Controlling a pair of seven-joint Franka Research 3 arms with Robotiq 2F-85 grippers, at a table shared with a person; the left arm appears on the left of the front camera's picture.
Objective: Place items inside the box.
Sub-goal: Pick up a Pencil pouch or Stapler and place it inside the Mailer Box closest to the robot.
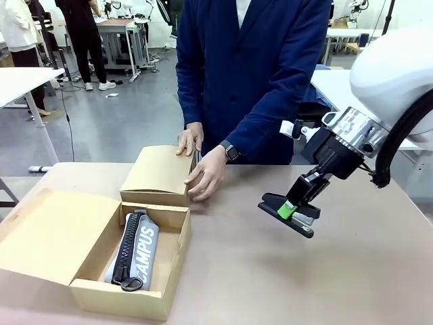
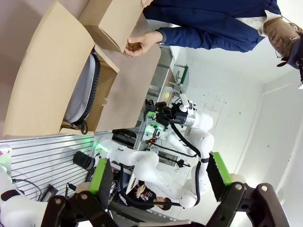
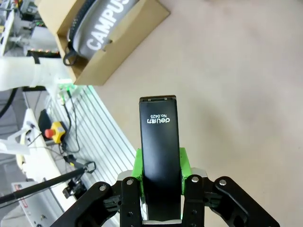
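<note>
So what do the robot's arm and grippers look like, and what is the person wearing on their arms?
The right arm is a rounded white shell with a silver wrist ring and a looping black cable. The right gripper is black with green pads; the left gripper matches. The person wears navy sleeves and a dark watch.

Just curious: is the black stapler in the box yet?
Out: the right fingers hold the black stapler over the table, apart from the box.
</note>
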